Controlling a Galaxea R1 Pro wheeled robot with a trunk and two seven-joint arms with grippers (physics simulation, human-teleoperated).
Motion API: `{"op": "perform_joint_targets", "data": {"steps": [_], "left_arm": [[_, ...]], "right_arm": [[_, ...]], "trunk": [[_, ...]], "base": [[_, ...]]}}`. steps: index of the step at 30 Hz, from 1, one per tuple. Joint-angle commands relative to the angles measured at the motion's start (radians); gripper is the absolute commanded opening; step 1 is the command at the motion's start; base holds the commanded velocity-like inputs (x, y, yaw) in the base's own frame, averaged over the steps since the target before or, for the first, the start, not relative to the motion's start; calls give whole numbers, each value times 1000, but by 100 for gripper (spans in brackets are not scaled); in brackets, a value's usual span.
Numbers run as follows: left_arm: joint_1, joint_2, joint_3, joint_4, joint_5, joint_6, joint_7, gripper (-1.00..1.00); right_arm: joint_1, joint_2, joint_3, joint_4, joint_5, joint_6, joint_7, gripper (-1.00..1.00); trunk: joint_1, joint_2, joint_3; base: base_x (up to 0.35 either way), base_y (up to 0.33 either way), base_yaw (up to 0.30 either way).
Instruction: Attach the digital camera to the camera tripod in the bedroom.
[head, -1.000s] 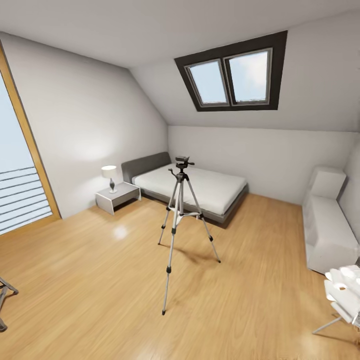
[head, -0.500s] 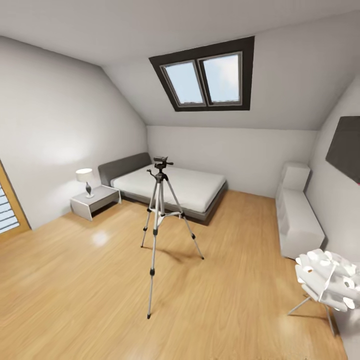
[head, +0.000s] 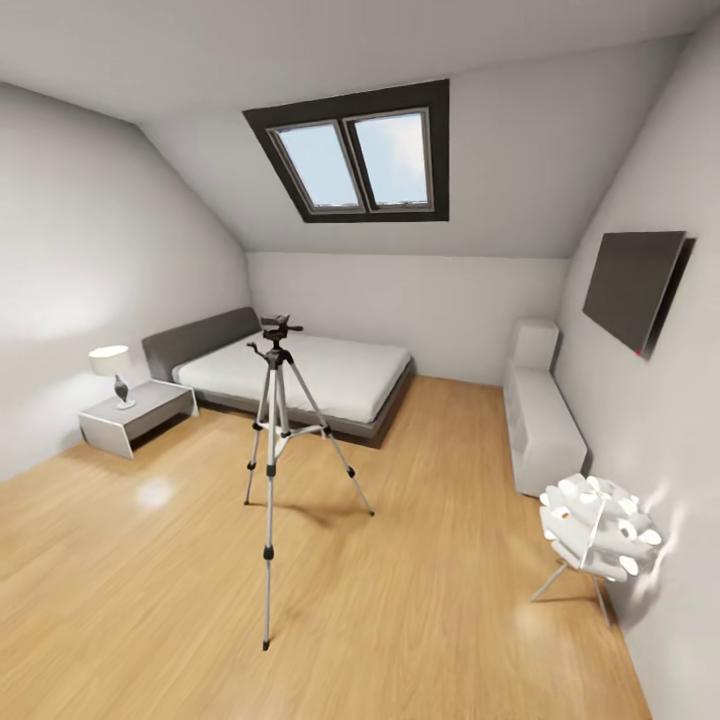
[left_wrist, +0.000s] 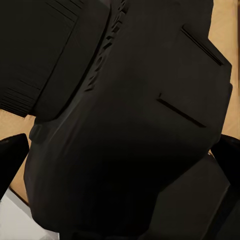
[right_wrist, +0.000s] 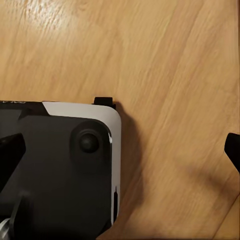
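Head view: bedroom, light wood floor (head: 420, 600). Tall camera tripod with three silver telescoping legs and a black head (head: 276, 440) stands mid-floor, off the foot corner of the grey bed (head: 300, 375), apart from it. A small dark block sits on the tripod head; too small to tell what it is.

Left wrist view: large black angular body (left_wrist: 130, 130) close against the lens. Can't tell whether it's the digital camera or robot structure. Left tool state: can't tell.

Right wrist view: dark fingertips at opposite frame edges, bare floor between, so right gripper (right_wrist: 122, 150) is spread and empty, above the robot's black-and-white base (right_wrist: 60, 170).

Risks: tripod is well apart from the robot, so more driving is needed. The legs splay wide; the base or an arm clipping one would tip it. White perforated lamp on thin legs (head: 598, 525) by the right wall is another snag.
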Motion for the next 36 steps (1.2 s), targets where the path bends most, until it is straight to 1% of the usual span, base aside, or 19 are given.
{"op": "perform_joint_targets", "data": {"steps": [1, 12, 28, 32, 36], "left_arm": [[0, 0, 2, 0, -1, -1, 2, -100], [0, -1, -1, 0, -9, -3, 2, -100], [0, -1, -2, 0, -11, -3, 2, -100], [0, -1, -2, 0, -12, -3, 1, -100], [0, 0, -3, 0, -13, -2, 1, -100]], "right_arm": [[-1, 0, -3, 3, 4, -6, 3, 100], [-1, 0, -4, 3, 4, -7, 3, 100], [-1, -1, -4, 3, 3, -9, 3, 100], [-1, -1, -4, 3, 3, -9, 3, 100], [-1, -2, -4, 3, 4, -8, 4, 100]], "trunk": [[0, -1, 0], [0, -1, 0], [0, -1, 0], [0, -1, 0], [0, -1, 0]], "base": [[0, 0, -288], [0, 0, -291], [2, 0, -294], [100, 0, -294], [252, 0, -255]]}}
